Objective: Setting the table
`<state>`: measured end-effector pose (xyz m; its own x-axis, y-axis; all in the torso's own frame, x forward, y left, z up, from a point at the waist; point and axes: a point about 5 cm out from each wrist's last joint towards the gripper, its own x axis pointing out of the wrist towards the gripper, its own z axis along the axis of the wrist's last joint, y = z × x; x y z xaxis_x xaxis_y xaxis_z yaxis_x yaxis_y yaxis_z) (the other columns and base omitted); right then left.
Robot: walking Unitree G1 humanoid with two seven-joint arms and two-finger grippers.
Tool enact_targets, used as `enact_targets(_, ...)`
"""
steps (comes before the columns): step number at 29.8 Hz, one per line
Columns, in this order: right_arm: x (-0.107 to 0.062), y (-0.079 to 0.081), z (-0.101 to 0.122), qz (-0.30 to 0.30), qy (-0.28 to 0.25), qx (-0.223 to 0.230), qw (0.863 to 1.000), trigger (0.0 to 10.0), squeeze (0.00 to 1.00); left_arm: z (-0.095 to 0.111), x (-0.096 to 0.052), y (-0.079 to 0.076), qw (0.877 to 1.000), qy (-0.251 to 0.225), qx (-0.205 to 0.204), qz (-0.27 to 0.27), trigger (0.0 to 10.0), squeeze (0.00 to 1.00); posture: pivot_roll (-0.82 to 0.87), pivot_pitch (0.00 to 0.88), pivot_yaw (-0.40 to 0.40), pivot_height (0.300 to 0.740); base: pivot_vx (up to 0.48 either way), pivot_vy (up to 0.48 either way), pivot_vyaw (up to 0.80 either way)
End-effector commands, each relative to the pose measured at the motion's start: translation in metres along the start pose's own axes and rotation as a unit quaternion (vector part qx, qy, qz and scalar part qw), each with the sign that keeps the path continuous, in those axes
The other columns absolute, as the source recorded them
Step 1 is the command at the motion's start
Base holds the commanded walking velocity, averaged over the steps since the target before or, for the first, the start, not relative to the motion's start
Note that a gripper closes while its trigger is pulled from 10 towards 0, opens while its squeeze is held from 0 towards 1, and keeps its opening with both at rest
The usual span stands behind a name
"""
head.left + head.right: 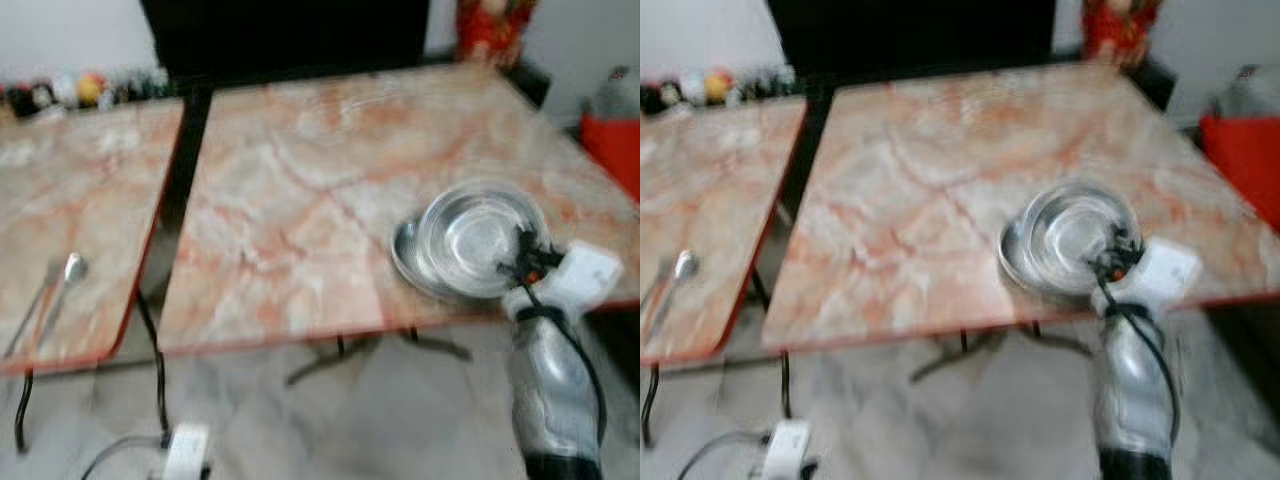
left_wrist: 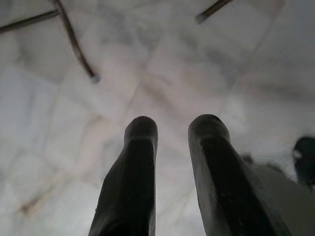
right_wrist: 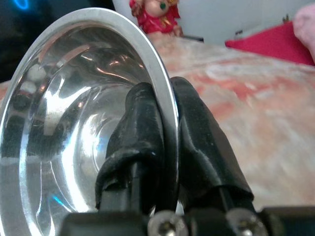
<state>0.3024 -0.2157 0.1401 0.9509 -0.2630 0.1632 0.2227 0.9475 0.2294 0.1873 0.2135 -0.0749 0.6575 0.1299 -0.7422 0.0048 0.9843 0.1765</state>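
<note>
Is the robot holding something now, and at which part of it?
The right gripper pinches the steel bowl by its rim, one finger inside, one outside. The left gripper holds nothing.

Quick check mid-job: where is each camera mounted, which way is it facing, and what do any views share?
Left eye: head, facing forward-down at the marbled pink table; right arm shows.
Right eye: same scene.
Left wrist: on the idle left arm, facing the pale marble floor; left gripper open.
Right wrist: along the right gripper, jaws pinching the shiny steel bowl rim.
Shared: bowl, table.
</note>
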Motion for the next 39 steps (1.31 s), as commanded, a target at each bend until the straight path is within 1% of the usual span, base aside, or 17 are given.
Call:
enact_targets(1,0.003,0.016,0.004,0.022,-0.011,0.006,1.0,10.0,0.0,-0.016,-0.004,0.009,1.0,0.025,-0.008,0.014,10.0,0.0,-0.1,0.056,0.034,0.74,0.0,0.0,0.0)
enact_targets(3,0.003,0.016,0.004,0.022,-0.012,0.007,1.0,10.0,0.0,-0.016,-0.004,0.009,1.0,0.026,-0.007,0.014,10.0,0.0,-0.1,0.056,0.034,0.74,0.0,0.0,0.0)
enact_targets(8,0.005,0.019,0.006,0.024,-0.003,0.045,0.999,10.0,0.0,-0.017,-0.005,0.009,1.0,0.026,-0.003,0.016,10.0,0.0,-0.1,0.059,0.037,0.74,0.0,0.0,0.0)
enact_targets(9,0.005,0.019,0.006,0.024,-0.003,0.045,0.999,10.0,0.0,-0.017,-0.005,0.009,1.0,0.026,-0.003,0.016,10.0,0.0,-0.1,0.059,0.037,0.74,0.0,0.0,0.0)
enact_targets(11,0.006,0.018,0.006,0.012,0.005,0.066,0.998,10.0,0.0,-0.017,-0.005,0.009,1.0,0.026,-0.002,0.015,10.0,0.0,-0.1,0.061,0.039,0.74,0.0,0.0,0.0)
enact_targets(13,0.008,0.019,0.005,0.002,0.015,0.102,0.995,10.0,0.0,-0.017,-0.005,0.01,1.0,0.027,0.0,0.015,10.0,0.0,-0.11,0.061,0.04,0.74,0.0,0.0,0.0)
enact_targets(17,0.015,0.026,0.002,0.002,0.026,0.117,0.993,10.0,0.0,-0.017,-0.005,0.01,1.0,0.027,0.002,0.015,10.0,0.0,-0.11,0.062,0.046,0.74,0.0,0.0,0.0)
enact_targets(19,0.022,0.029,-0.001,-0.014,0.04,0.139,0.989,10.0,0.0,-0.016,-0.004,0.01,1.0,0.025,0.002,0.015,10.0,0.0,-0.1,0.062,0.05,0.74,0.0,0.0,0.0)
enact_targets(20,0.029,0.031,-0.002,-0.033,0.047,0.155,0.986,10.0,0.0,-0.015,-0.004,0.011,1.0,0.024,0.002,0.015,10.0,0.0,-0.1,0.062,0.052,0.74,0.0,0.0,0.0)
enact_targets(24,0.034,0.031,-0.005,-0.066,0.059,0.164,0.983,10.0,0.0,-0.014,-0.004,0.013,1.0,0.024,0.003,0.016,10.0,0.0,-0.1,0.062,0.058,0.74,0.0,0.0,0.0)
enact_targets(25,0.035,0.033,-0.007,-0.073,0.067,0.156,0.983,10.0,0.0,-0.014,-0.004,0.014,1.0,0.024,0.003,0.017,10.0,0.0,-0.1,0.063,0.059,0.74,0.0,0.0,0.0)
enact_targets(27,0.036,0.035,-0.008,-0.072,0.069,0.152,0.983,10.0,0.0,-0.014,-0.004,0.014,1.0,0.023,0.004,0.018,10.0,0.0,-0.09,0.062,0.058,0.74,0.0,0.0,0.0)
enact_targets(31,0.037,0.037,-0.011,-0.086,0.074,0.164,0.98,10.0,0.0,-0.014,-0.004,0.015,1.0,0.022,0.003,0.019,10.0,0.0,-0.09,0.063,0.06,0.74,0.0,0.0,0.0)
enact_targets(33,0.036,0.036,-0.013,-0.095,0.08,0.169,0.978,10.0,0.0,-0.014,-0.004,0.016,1.0,0.022,0.003,0.019,10.0,0.0,-0.09,0.064,0.062,0.74,0.0,0.0,0.0)
enact_targets(36,0.035,0.033,-0.019,-0.123,0.092,0.176,0.972,10.0,0.0,-0.014,-0.004,0.016,1.0,0.022,0.004,0.018,10.0,0.0,-0.09,0.066,0.064,0.74,0.0,0.0,0.0)
enact_targets(37,0.034,0.03,-0.023,-0.14,0.099,0.181,0.968,10.0,0.0,-0.014,-0.004,0.016,1.0,0.022,0.005,0.018,10.0,0.0,-0.09,0.067,0.065,0.74,0.0,0.0,0.0)
enact_targets(39,0.033,0.029,-0.025,-0.145,0.107,0.18,0.967,10.0,0.0,-0.014,-0.004,0.016,1.0,0.022,0.005,0.018,10.0,0.0,-0.09,0.066,0.065,0.74,0.0,0.0,0.0)
